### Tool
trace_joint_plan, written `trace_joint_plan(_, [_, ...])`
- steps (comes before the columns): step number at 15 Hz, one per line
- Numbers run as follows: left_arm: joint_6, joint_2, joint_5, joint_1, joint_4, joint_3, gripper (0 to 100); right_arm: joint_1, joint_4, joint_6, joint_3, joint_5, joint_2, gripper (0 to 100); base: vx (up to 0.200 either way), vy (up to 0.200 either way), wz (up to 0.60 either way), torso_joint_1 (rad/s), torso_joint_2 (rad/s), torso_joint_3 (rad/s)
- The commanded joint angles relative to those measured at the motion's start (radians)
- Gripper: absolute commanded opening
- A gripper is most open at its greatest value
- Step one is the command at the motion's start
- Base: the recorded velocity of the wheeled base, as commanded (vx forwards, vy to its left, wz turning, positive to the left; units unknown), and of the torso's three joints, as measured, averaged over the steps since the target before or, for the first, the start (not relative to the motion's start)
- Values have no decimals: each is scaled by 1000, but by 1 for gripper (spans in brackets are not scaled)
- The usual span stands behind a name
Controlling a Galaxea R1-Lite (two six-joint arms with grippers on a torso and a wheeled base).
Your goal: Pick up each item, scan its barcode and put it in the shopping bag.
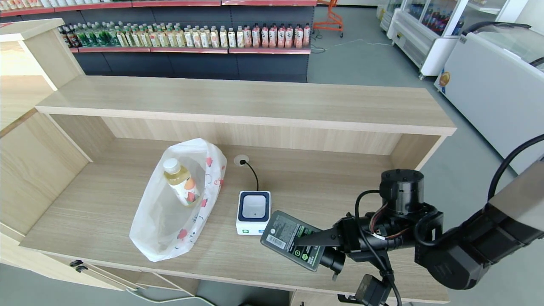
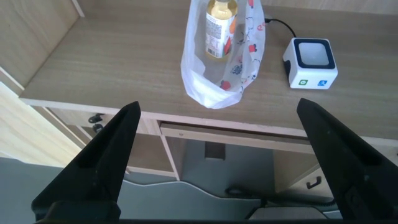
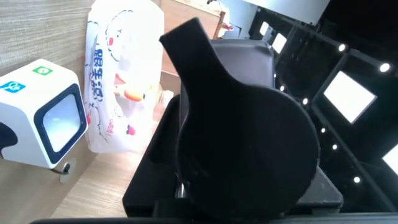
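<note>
- One flat dark packet [image 1: 282, 233] is pinched at its right end by my right pincer [image 1: 312, 242]. It is held above the table [image 1: 106, 199], just near-right of the scanner [image 1: 253, 211].
- Its face is grey-black with green label patches, and a white barcode sits toward its left end, turned upward.
- I judge it light and fairly stiff, since it juts out from the grip without sagging. The film looks glossy, so probably slippery.
- Holding the plain right end suits it, because the barcode stays uncovered.
- My left pincer [image 2: 217, 109] is spread wide on nothing, off the table's near edge.
- The shopping bag [image 1: 161, 221] lies left of the scanner with a bottle [image 1: 182, 183] inside.
</note>
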Motion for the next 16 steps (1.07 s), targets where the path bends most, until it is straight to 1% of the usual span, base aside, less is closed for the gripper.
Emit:
trace_joint_plan(1, [-1,0,0,0,0,0,100,10,0,-1,-31,2,39,0,0,0,0,0,0,0])
trace_joint_plan(4, [1,0,0,0,0,0,100,33,0,3,-60,2,65,0,0,0,0,0,0,0])
trace_joint_plan(12, [-1,0,0,0,0,0,100,35,3,5,-77,2,82,0,0,0,0,0,0,0])
trace_joint_plan(16, [-1,0,0,0,0,0,100,35,3,3,-149,2,82,0,0,0,0,0,0,0])
